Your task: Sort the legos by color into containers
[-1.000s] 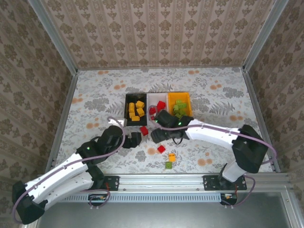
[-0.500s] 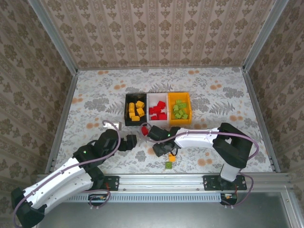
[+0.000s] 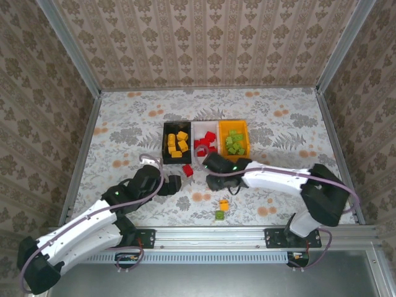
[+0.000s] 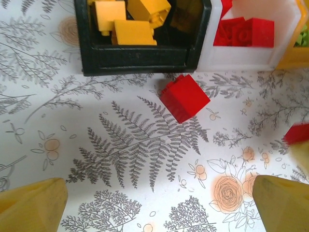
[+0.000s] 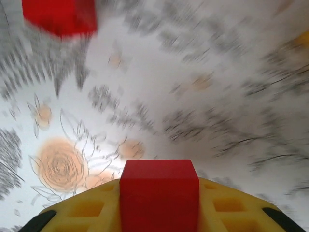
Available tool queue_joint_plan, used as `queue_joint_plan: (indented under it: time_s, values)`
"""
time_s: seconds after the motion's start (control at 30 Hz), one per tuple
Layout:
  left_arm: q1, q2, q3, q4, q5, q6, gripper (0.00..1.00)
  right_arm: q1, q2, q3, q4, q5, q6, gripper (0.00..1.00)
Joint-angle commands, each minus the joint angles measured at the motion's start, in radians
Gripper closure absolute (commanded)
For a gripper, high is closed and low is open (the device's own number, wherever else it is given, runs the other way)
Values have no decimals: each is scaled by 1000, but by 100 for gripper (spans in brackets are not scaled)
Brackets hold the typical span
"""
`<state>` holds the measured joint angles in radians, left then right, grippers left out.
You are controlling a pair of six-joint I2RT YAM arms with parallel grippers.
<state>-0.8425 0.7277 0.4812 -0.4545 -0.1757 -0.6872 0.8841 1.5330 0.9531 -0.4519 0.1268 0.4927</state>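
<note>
Three bins stand side by side: a black bin (image 3: 166, 143) with yellow-orange legos, a white bin (image 3: 194, 137) with red legos, and an orange bin (image 3: 242, 137) with green legos. My right gripper (image 3: 211, 182) (image 5: 159, 186) is shut on a red lego (image 5: 159, 193), just below the white bin. A loose red lego (image 3: 187, 170) (image 4: 185, 98) (image 5: 60, 17) lies in front of the black bin (image 4: 140, 57). My left gripper (image 3: 174, 184) (image 4: 159, 203) is open over bare table, just short of that lego. A yellow-orange lego (image 3: 223, 204) and a green lego (image 3: 219, 215) lie nearer the front edge.
The white bin (image 4: 241, 57) and a corner of the orange bin (image 4: 292, 58) appear in the left wrist view, with the right gripper's red lego (image 4: 297, 133) at that view's right edge. Metal rails and patterned walls border the table. The two grippers are close together.
The red lego that lay mid-table is gone from the cloth and now sits in my right gripper, which has moved up toward the bins. My left gripper edged slightly forward.
</note>
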Motion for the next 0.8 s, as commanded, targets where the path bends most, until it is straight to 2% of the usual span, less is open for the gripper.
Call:
queue_joint_plan:
  time_s: [0.0,0.17,0.37,0.43,0.5,0.6,0.77]
  values:
    - [5,60,57,66,58,63,0,-131,-92,49,-24,30,-30,67]
    - [4,192,112,121,126,95,0,-326,-17,167,-21,4,-34,66]
    - [-12,342,151,196,194,132,0,-416,203,360,-55,42,-42,62]
    - [-31,406,196,169,202,164,0,-431,253,408,-76,33,-43,44]
    - [-65,476,242,142,205,191,0,-430,258,419,-76,30,-43,32]
    - [-134,570,285,153,228,227,2,-430,208,369,-41,14,-29,25]
    - [-286,704,361,166,233,266,1,-430,124,286,-26,23,-27,23]
